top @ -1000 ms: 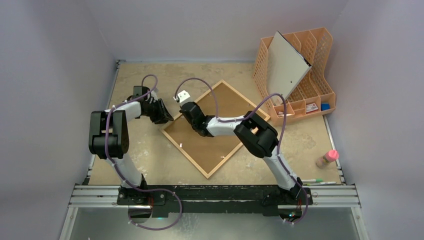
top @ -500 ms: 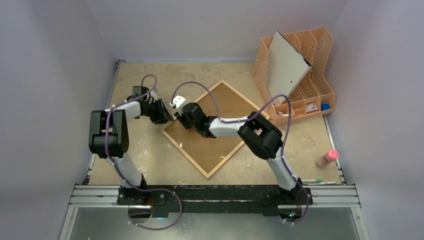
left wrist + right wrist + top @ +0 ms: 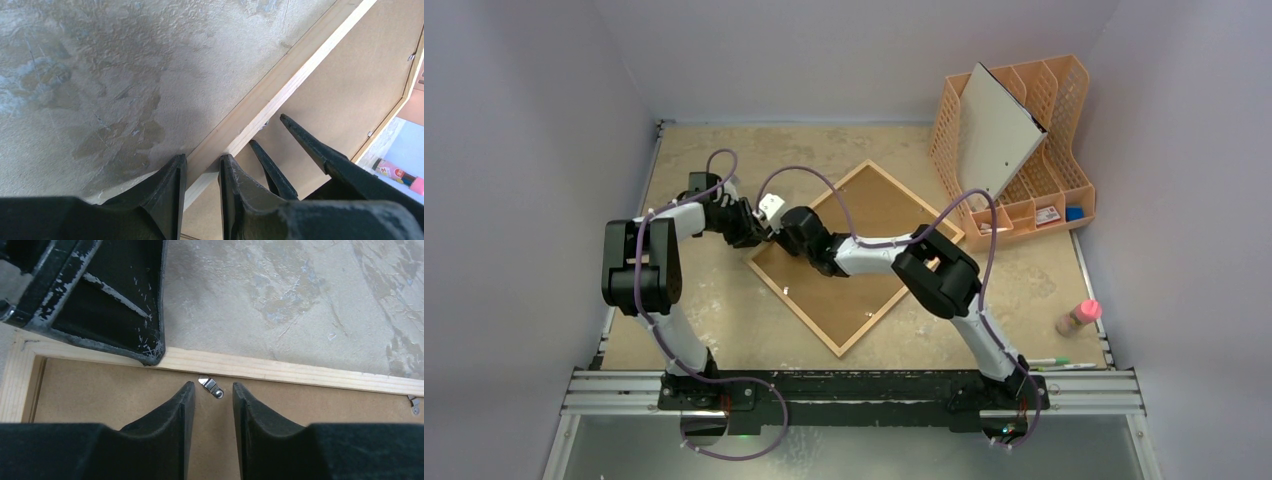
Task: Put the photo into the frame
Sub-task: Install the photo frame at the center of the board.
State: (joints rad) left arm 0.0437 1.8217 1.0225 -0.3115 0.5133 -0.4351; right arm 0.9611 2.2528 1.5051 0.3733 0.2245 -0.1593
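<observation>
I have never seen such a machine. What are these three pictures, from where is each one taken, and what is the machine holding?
These are two robot arms on a table, each ending in a two-finger gripper. One picture looks down from above. The other two come from small cameras on the wrists, so black fingers fill the bottom. The frame lies face down, its brown backing panel up. The left gripper pinches the frame's wooden edge. The right gripper is open and empty, pointing at a small metal clip. An orange organizer at the right holds a white-grey board. No photo is visible.
</observation>
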